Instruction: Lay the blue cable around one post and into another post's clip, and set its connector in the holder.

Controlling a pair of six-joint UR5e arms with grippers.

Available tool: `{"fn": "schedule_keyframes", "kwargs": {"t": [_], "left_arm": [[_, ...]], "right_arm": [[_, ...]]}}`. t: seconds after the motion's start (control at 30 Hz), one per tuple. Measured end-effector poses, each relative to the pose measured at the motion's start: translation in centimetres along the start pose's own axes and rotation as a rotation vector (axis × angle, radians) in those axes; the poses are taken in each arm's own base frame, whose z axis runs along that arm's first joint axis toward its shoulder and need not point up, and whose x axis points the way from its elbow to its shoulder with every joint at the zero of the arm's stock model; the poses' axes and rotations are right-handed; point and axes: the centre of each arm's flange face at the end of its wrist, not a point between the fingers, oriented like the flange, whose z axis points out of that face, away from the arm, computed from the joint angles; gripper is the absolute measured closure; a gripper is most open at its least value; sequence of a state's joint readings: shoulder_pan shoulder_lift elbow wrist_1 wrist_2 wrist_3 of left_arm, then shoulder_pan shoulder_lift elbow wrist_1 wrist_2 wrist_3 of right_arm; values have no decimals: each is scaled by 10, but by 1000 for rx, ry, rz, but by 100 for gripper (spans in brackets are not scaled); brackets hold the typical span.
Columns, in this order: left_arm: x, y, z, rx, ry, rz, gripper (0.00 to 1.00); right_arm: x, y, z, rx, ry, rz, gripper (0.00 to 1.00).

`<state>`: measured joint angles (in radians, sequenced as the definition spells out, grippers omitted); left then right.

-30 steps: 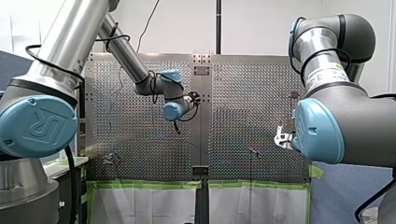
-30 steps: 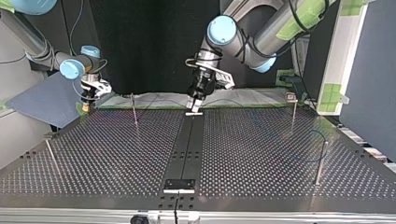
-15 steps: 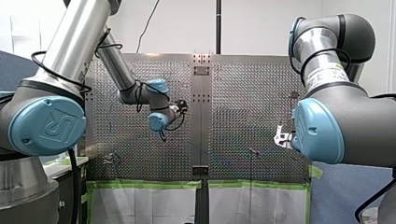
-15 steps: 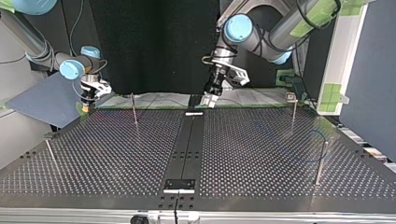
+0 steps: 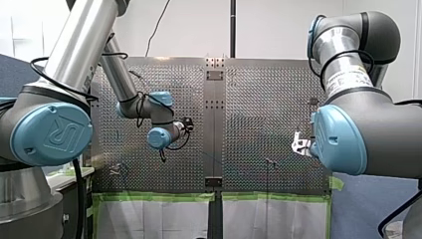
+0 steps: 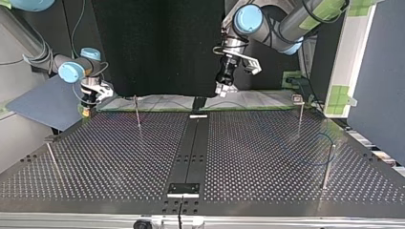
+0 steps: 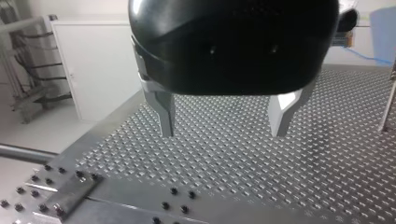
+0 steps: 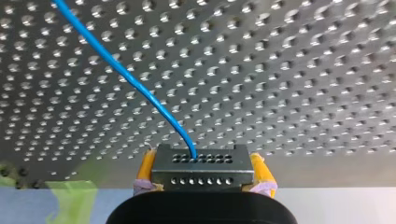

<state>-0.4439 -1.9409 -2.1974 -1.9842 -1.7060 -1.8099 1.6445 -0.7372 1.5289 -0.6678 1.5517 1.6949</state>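
Observation:
In the right wrist view my right gripper [image 8: 201,176] is shut, its yellow pads [image 8: 145,168] clamped on a grey connector block [image 8: 201,165] with rows of holes. The blue cable [image 8: 123,72] leaves the block and runs away over the perforated plate. In the top view this gripper [image 6: 86,111] hangs at the far left corner of the table. The cable shows faintly as a loop [image 6: 319,135] by a post [image 6: 327,164] at the right. My left gripper [image 7: 223,127] is open with nothing between its metal fingers [image 7: 164,112]. It hovers above the far edge [image 6: 223,89].
Thin upright posts stand at the top view's far left [image 6: 137,112], near left [image 6: 52,158] and far right [image 6: 300,113]. A black strip [image 6: 193,148] runs down the table's middle, with a small bracket at each end [image 6: 198,115] [image 6: 184,189]. Green tape lines the far edge.
My left gripper has drawn back from the plate and swung toward the top view's right. My right gripper still holds the connector in the same place.

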Motion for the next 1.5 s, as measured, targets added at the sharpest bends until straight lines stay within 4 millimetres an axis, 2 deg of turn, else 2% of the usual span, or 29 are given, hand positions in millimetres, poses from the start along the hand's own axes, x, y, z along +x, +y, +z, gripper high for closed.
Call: {"fn": "schedule_keyframes", "kwargs": {"t": [0.17,0.33,0.6,0.8,0.9,1.1,1.27,1.5], "left_arm": [[11,8,-23,-39,59,36,0],[23,18,-50,-92,138,95,0],[38,30,-93,-125,258,166,0],[44,35,-116,-134,305,178,0],[47,38,-130,-139,330,183,0],[52,42,-155,-147,379,191,0],[52,44,-163,-150,385,190,0],[50,42,-153,-136,329,152,0]], "right_arm": [[24,-8,-3,6,18,-3,100],[38,-19,-7,17,22,-11,100],[43,-30,-20,13,14,-15,100],[45,-41,-35,19,27,-17,100],[50,-47,-45,24,30,-19,100],[73,-60,-58,29,41,-21,100],[96,-69,-67,29,58,-17,100],[127,-79,-77,41,98,-6,100]]}}
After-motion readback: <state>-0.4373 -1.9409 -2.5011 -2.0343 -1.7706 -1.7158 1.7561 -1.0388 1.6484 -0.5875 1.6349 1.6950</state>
